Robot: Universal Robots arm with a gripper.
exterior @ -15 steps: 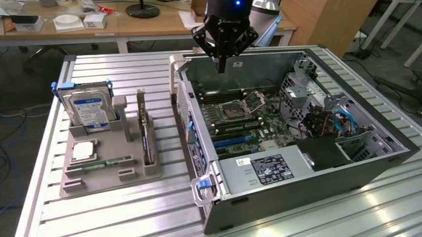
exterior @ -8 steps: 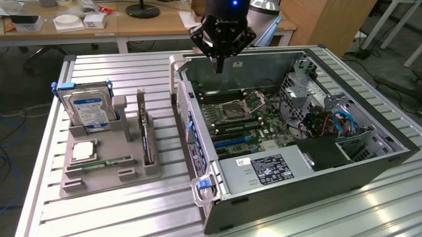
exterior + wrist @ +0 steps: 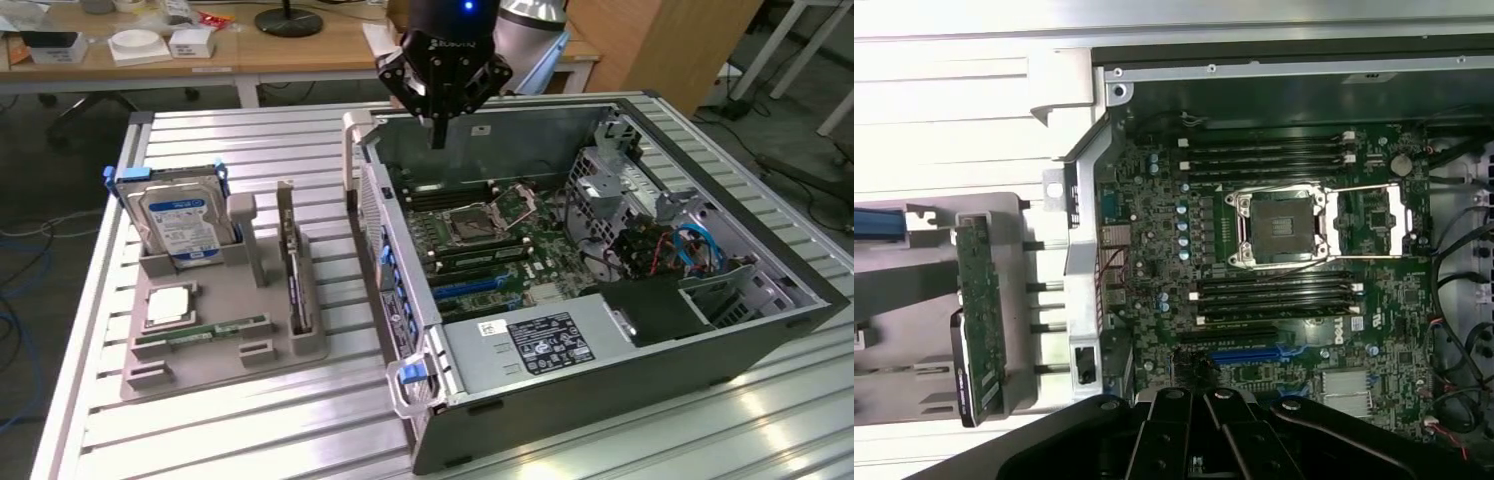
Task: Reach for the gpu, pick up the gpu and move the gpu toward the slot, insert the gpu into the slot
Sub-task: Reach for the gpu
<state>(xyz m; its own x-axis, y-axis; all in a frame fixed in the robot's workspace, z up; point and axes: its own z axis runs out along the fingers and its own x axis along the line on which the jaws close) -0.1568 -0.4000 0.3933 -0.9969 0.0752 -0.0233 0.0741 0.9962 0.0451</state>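
Hanging above the open computer case [image 3: 641, 390], the tool [image 3: 438, 135] is pinched closed (nothing held); the gpu [image 3: 296, 290] stands on edge in the grey holder [image 3: 200, 365] beside the case.

The black, angular metal hand [image 3: 438, 138] hangs at the top of the exterior view, pointing straight down; the dark wrist above it carries a small blue light [image 3: 466, 6]; a silver-grey arm segment [image 3: 534, 10] shows just behind, toward the exterior view's right; the two black fingers [image 3: 437, 125] are pressed together into one narrow tip, closed on themselves; black linkages spread outward on both sides above that tip; in the wrist view the hand [image 3: 1204, 405] appears as black linked bars meeting at the middle.
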